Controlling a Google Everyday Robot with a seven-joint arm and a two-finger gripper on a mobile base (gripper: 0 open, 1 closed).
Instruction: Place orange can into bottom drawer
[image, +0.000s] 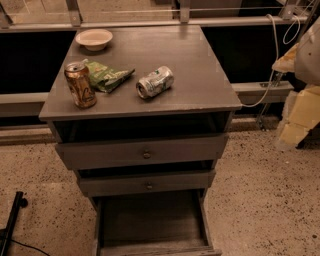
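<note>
Orange can (80, 85): is standing upright near the front left corner of the bench top (195, 55), just back from the front edge, its silver lid with pull-tab facing up.
Snack bag (107, 76): a crumpled green bag is lying just right of the orange can and slightly behind it; whether the 2 are touching is not clear.
Silver can (155, 82): a silver-and-green can is lying on its side around the middle of the bench top, nearer the front edge than the back, its top end pointing toward the front left.
Bowl (94, 39): a pale shallow bowl is sitting near the back left corner.
Bottom drawer (150, 220): the lowest of 3 drawers is standing pulled well out beneath the front edge, its plain wooden inside showing.
Top drawer (100, 154): is sitting below the bench top with a dark gap above its front and 1 small round knob (146, 154) in the middle.
Middle drawer (110, 186): is sitting below that, again with a dark gap above it and 1 knob.
Gripper (300, 112): is showing as a pale yellowish blur out beyond the right edge of the bench, over the speckled floor (260, 200), well apart from the orange can.
Grip state: it is released; it is grasping nothing that shows.
Cable (274, 50): a white cable is hanging past the back right corner.
</note>
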